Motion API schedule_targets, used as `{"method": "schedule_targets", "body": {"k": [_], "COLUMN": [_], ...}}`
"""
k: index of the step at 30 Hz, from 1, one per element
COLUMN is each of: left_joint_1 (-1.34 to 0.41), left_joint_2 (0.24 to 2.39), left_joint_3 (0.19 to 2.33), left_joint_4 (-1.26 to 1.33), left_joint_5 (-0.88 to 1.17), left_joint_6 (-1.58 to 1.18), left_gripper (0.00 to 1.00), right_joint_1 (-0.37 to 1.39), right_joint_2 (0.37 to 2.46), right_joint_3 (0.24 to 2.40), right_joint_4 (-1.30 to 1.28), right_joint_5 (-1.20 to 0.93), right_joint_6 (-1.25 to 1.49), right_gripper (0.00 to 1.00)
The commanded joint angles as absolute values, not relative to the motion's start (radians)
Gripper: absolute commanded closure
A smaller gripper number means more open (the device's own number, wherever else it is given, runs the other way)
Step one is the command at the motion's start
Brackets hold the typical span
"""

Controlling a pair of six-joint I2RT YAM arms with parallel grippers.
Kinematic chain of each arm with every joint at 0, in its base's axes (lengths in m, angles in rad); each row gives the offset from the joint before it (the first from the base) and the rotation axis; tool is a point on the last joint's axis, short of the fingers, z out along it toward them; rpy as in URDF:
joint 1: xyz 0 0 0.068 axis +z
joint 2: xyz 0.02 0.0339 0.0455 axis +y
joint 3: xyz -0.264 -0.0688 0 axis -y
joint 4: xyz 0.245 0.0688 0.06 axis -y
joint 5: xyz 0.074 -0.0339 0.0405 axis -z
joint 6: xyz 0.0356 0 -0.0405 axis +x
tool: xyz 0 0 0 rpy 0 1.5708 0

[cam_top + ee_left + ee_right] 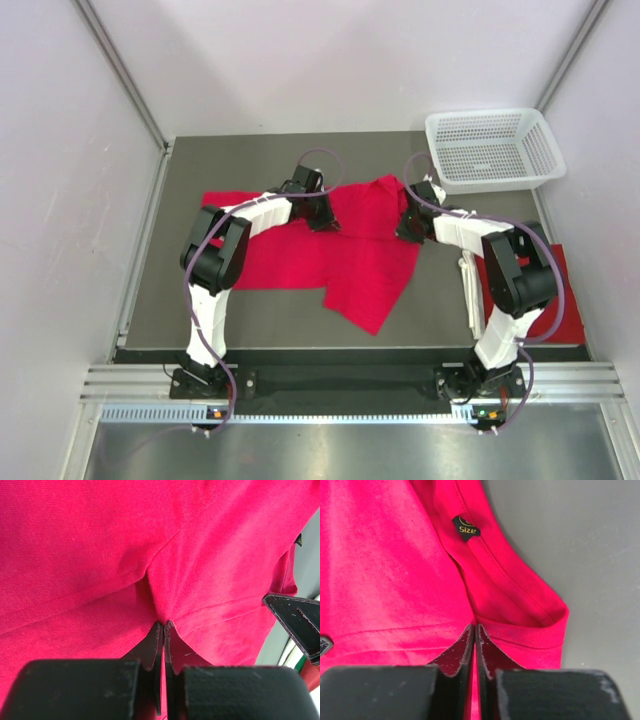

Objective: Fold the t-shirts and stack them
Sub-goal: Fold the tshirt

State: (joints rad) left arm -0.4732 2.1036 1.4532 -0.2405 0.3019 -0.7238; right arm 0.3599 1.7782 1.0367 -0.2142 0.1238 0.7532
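T-shirt (360, 270), soft red knit, rumpled, is pinched by left fingers (152, 647) and right fingers (462, 649).

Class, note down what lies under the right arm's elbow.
Red cloth, likely another t-shirt, shows beside it; the arm covers most of it, so its shape is hidden.

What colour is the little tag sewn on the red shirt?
Black with gold lettering; the tag on the t-shirt shows best in the right wrist view.
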Motion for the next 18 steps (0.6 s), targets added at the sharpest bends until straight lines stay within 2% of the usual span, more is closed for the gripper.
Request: {"method": "schedule_targets", "body": {"k": [1,18], "left_joint_1": [-0.479,-0.480], "left_joint_2": [2.103,2.075], "left_joint_3": [1.483,1.491], "left_joint_4": [-0.230,-0.247], "left_joint_5": [0.316,0.311], "left_joint_6": [-0.724,-0.753], "left_gripper": [1.00,1.00], "right_joint_1": [0.368,0.370], "right_joint_2": [1.781,1.605], "right_joint_3": [1.078,1.032], "right_joint_4": [-0.192,-0.256], "right_joint_5": [0.146,0.193], "right_joint_6": [0.749,0.725], "right_gripper": [1.00,1.00]}}
